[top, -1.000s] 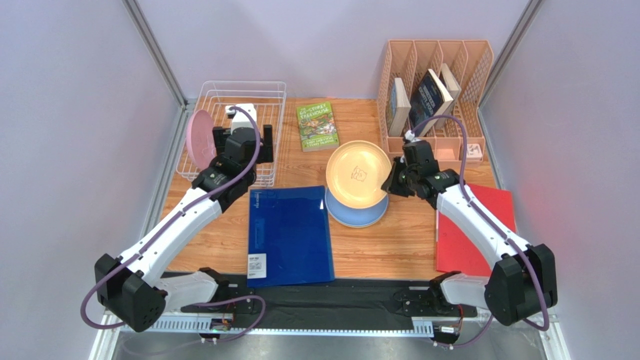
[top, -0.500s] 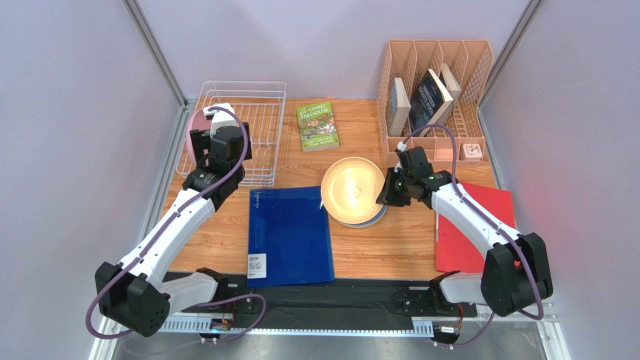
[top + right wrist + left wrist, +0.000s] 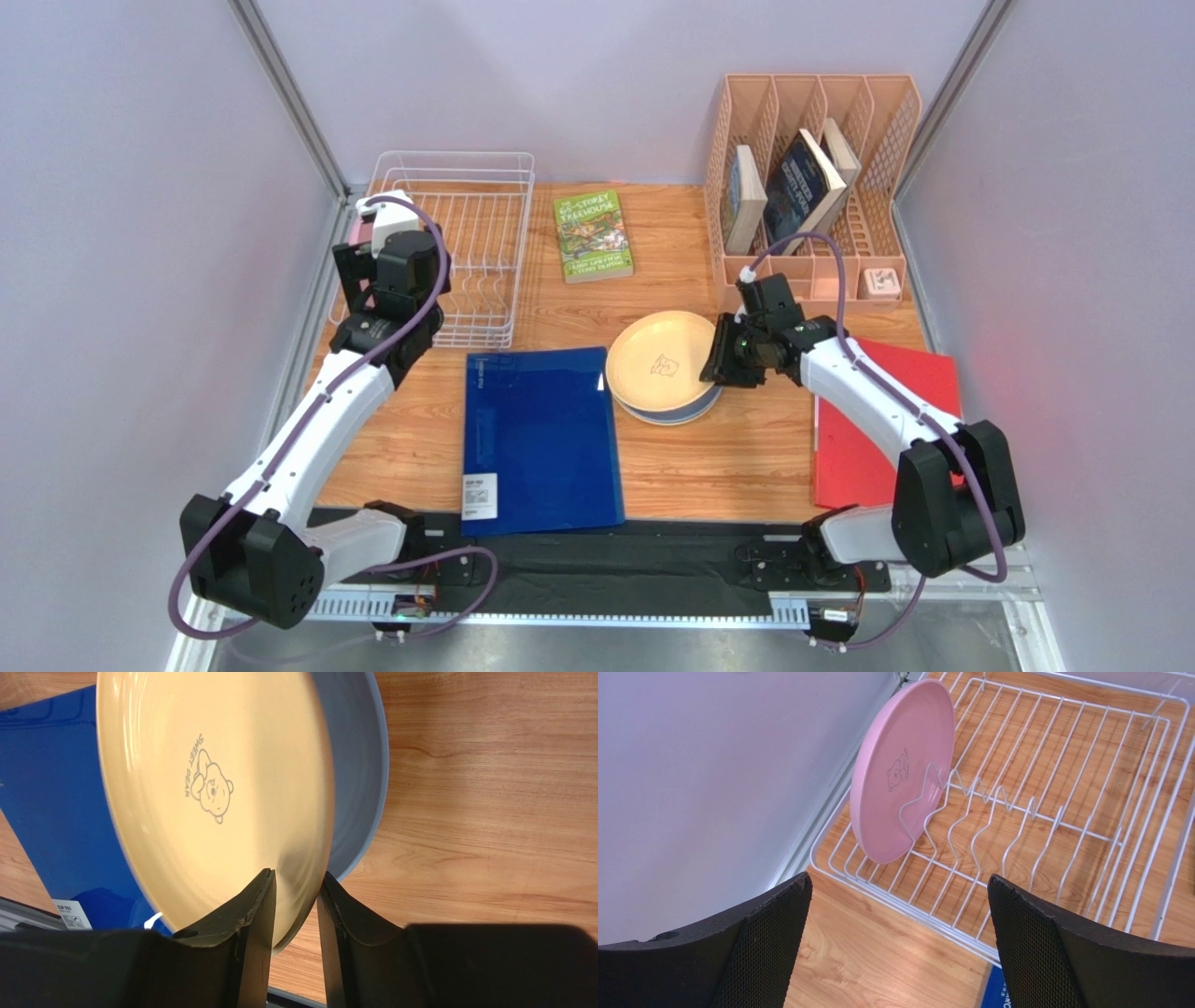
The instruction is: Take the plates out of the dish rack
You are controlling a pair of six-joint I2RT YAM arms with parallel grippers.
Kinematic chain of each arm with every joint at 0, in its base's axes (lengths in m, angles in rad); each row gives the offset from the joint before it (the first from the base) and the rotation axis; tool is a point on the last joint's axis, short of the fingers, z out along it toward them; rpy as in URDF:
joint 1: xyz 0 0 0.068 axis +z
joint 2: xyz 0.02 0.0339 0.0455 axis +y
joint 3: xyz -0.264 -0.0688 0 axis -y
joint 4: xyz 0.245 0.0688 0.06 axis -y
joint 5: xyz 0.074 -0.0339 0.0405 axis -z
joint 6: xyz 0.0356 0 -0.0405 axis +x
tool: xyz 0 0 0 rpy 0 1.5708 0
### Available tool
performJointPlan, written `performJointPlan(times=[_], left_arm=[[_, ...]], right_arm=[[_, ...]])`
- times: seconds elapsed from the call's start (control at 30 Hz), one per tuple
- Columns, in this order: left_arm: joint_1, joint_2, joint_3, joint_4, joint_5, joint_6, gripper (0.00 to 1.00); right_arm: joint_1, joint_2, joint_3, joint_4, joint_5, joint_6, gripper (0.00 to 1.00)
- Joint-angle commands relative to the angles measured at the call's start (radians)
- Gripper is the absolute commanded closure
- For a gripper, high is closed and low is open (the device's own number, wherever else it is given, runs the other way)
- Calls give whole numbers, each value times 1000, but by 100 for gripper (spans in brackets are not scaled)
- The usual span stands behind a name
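Wooden table (image 3: pixel 730 462), lilac walls around
1. Yellow plate (image 3: pixel 662 361): stood steeply tilted a second before; had since been lowered almost flat onto the blue plate (image 3: pixel 354 777), just beside the blue folder (image 3: pixel 540 437). Right gripper (image 3: pixel 296 878) was opening around its rim; finishing the release looked to be the only step left.
2. Pink plate (image 3: pixel 899 777): stood on edge among the tines at the left end of the dish rack (image 3: pixel 463 156), the only plate seen there.
3. Left gripper (image 3: pixel 899 903): fingers wide apart, had shifted leftward across the rack and faced the pink plate without touching it; probably the next pick
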Motion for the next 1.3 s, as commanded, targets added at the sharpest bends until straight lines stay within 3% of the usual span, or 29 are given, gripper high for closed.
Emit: performJointPlan(times=[0.0,0.03,0.13,0.37,0.63,0.97,1.13,1.27], left_arm=[[10,-8,-6,24,0,2,0],[19,-7,-4,24,-3,7,0],[47,-5,-4,29,3,2,0],[130,31,14,63,41,-2,0],[191,114,68,102,89,12,1],[301,294,89,228,67,10,7],[352,374,91,283,136,-1,19],[354,409,79,345,188,7,38]], right_arm=[[3,16,26,30,12,2,64],[3,16,29,22,18,3,56],[1,14,46,-44,104,2,45],[3,-41,82,-109,288,8,44],[3,-101,86,-59,290,3,43],[3,-41,89,-20,219,-1,44],[3,-1,102,-7,204,-6,44],[3,20,106,-1,200,-8,44]])
